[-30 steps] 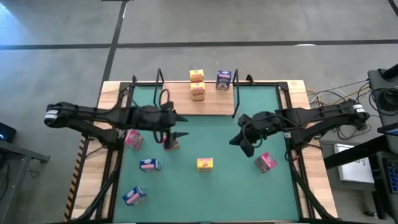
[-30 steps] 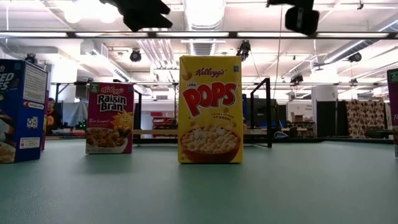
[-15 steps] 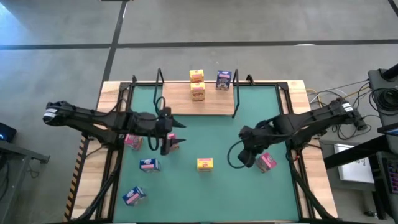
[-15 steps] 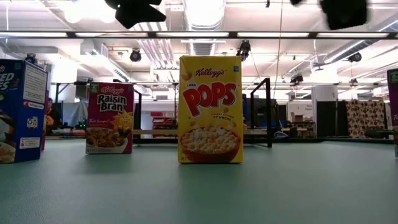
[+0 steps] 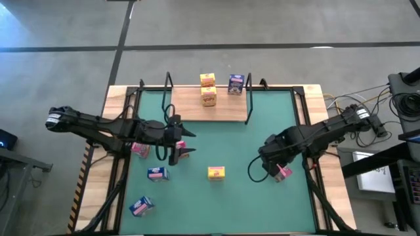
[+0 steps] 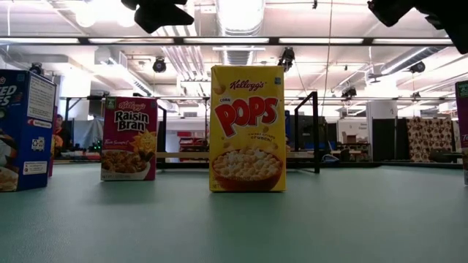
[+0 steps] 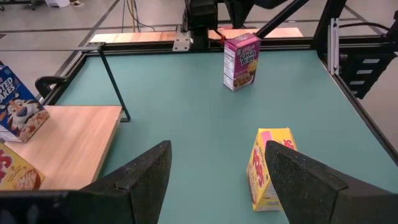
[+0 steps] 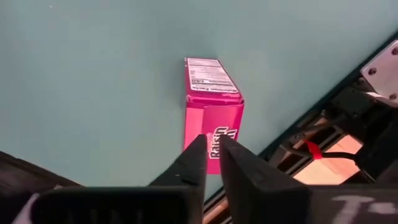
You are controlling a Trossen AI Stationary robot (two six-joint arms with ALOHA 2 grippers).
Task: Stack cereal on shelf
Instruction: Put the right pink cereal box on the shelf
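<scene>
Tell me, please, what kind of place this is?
Probably a robotics lab or workshop in a large hall: bare concrete floor, exposed ceiling pipes and strip lights, and a wooden table with a green mat and small cereal boxes.

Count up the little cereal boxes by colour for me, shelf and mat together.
Pink cereal boxes: 3
Yellow cereal boxes: 3
Blue cereal boxes: 3
Total: 9

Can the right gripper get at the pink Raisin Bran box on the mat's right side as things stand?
Probably yes: the right gripper hangs directly over the pink Raisin Bran box, fingers nearly shut, with bare green mat around it.
</scene>
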